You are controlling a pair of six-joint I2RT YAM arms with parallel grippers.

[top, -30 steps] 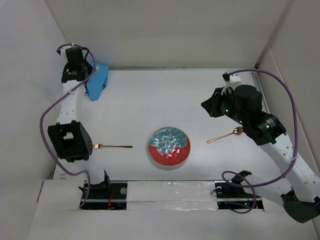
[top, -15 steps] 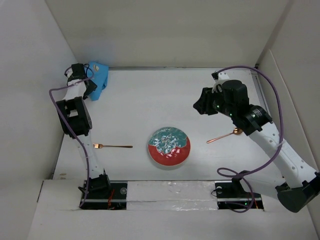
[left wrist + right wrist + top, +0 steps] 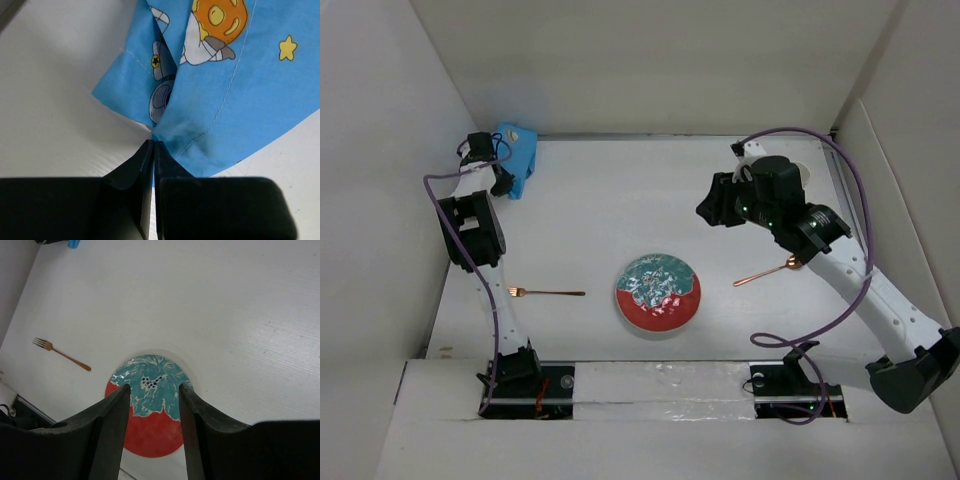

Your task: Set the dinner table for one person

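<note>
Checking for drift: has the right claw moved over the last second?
Yes. The right claw has shifted left in the top view, away from the copper spoon, which stayed put.

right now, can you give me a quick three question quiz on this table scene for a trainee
1. True or false: the left pincer is shut on the blue cloth.
2. In the top view, which item lies to the left of the plate? A) knife B) fork C) cup
3. Short answer: is the right pincer open or shut?

Key: 1 true; 2 B; 3 open, with nothing between its fingers.
</note>
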